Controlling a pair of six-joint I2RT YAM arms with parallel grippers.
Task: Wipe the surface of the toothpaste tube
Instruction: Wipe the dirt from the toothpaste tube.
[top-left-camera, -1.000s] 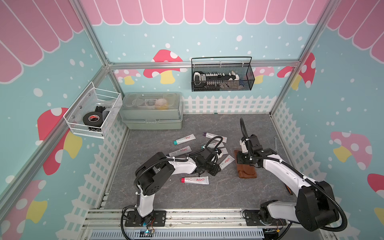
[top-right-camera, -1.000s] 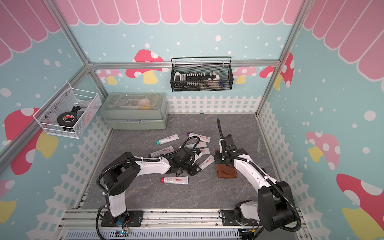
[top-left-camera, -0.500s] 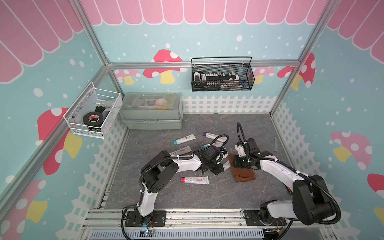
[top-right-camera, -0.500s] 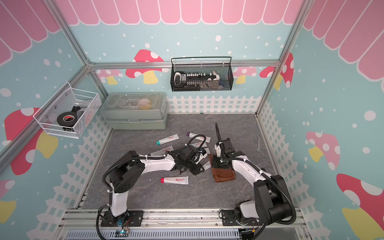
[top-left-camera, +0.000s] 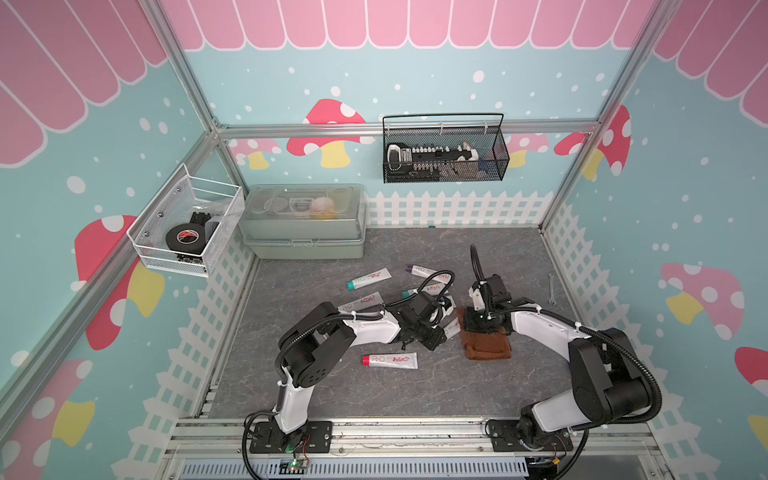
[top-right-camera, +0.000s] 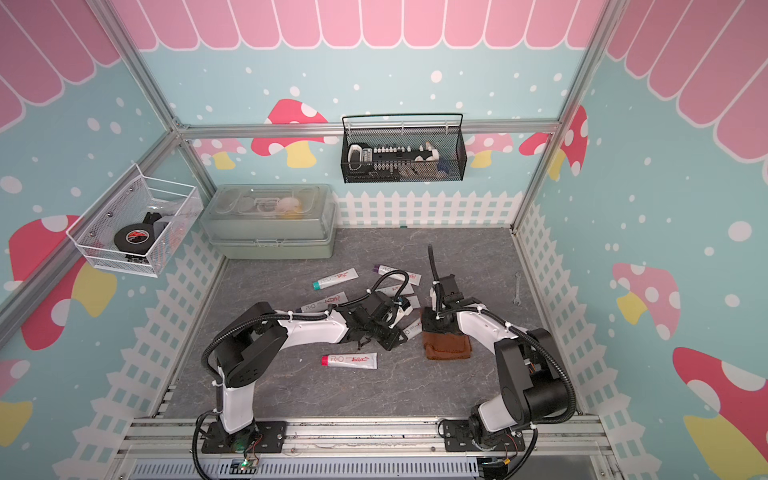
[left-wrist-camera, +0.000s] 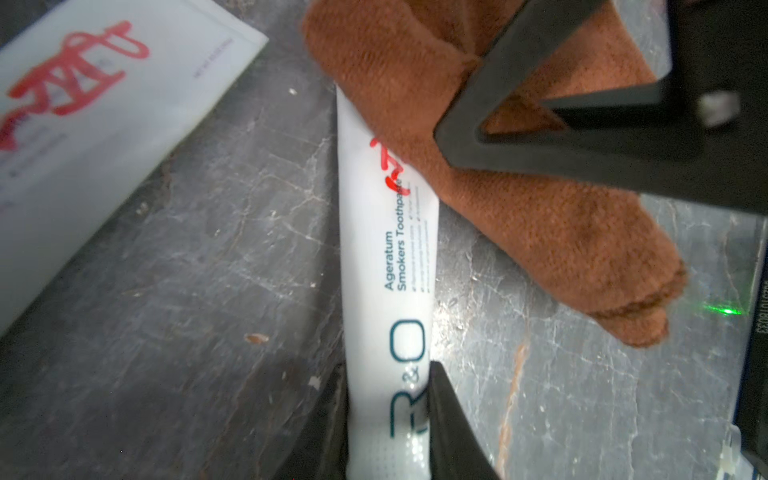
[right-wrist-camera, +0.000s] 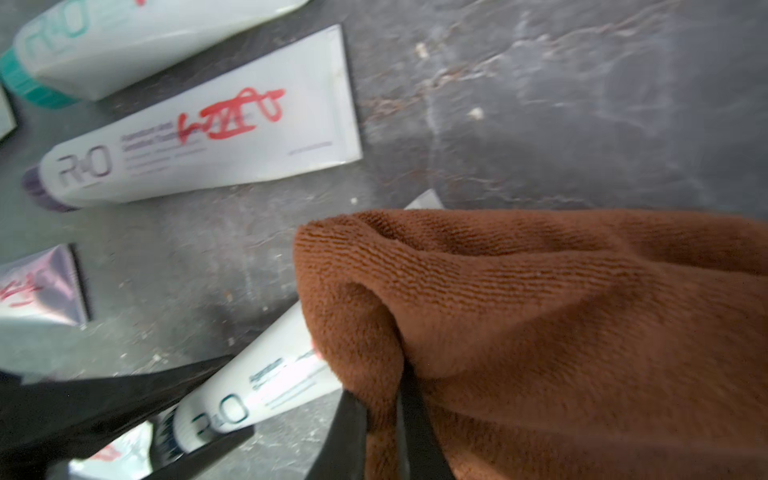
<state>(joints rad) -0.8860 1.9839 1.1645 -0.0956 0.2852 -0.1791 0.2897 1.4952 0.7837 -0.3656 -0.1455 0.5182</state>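
The left arm (top-left-camera: 370, 328) rises from its base on the front rail, folds at a raised elbow, and runs its white forearm low across the mat (top-left-camera: 316, 374) toward the middle. Its wrist is turned so the left gripper (left-wrist-camera: 387, 368) points down at the mat at a slant. The jaws are clamped on the cap end of the tube (left-wrist-camera: 386, 257), 1 finger on each side of the "R&O" print.

The right arm (top-left-camera: 544, 332) stands on the same rail, shoulder high, forearm reaching inward and away from the rail. Its wrist bends down, so the right gripper (right-wrist-camera: 380, 399) points at the mat. The jaws are pinched tight on a fold of the brown cloth (top-left-camera: 486, 347).

The tube lies on the mat near the middle, between the 2 grippers. Its flat tail end goes under the cloth, which covers part of a red scribble. The rest of the cloth lies bunched on the mat beside the tube.

More scribbled tubes lie around the left wrist. A red-capped one (top-left-camera: 390, 360) lies apart, nearer the rail.
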